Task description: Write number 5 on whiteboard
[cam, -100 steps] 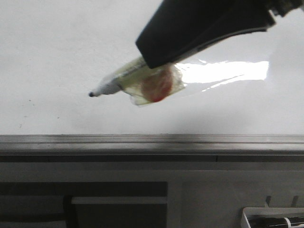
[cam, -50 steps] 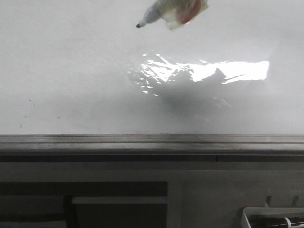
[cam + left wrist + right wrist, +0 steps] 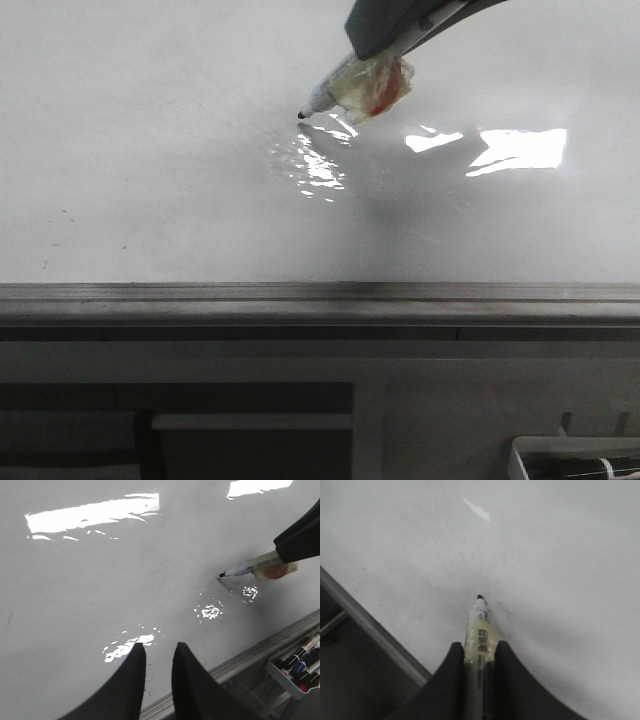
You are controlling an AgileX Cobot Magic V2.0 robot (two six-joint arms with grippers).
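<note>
The whiteboard (image 3: pixel 150 150) fills the upper part of the front view, glossy white with glare patches. My right gripper (image 3: pixel 378 48) comes in from the top, shut on a marker (image 3: pixel 345 92) whose barrel is wrapped in yellowish tape with a red spot. Its black tip (image 3: pixel 302 116) points left, at or just above the board; I cannot tell contact. The right wrist view shows the marker (image 3: pixel 480 622) clamped in the gripper (image 3: pixel 479 647). My left gripper (image 3: pixel 159 650) hovers open over the board near its rail, holding nothing. The number 5 is not in view.
A grey metal rail (image 3: pixel 320 295) runs along the board's near edge, with dark cabinet fronts below it. A white tray (image 3: pixel 295 667) of spare markers sits beyond the rail on the right. Tiny dark specks (image 3: pixel 65 212) dot the board at the left.
The right gripper carried the marker from low over the board up toward the far side, then brought it back down; the tip now sits near the glare patch.
</note>
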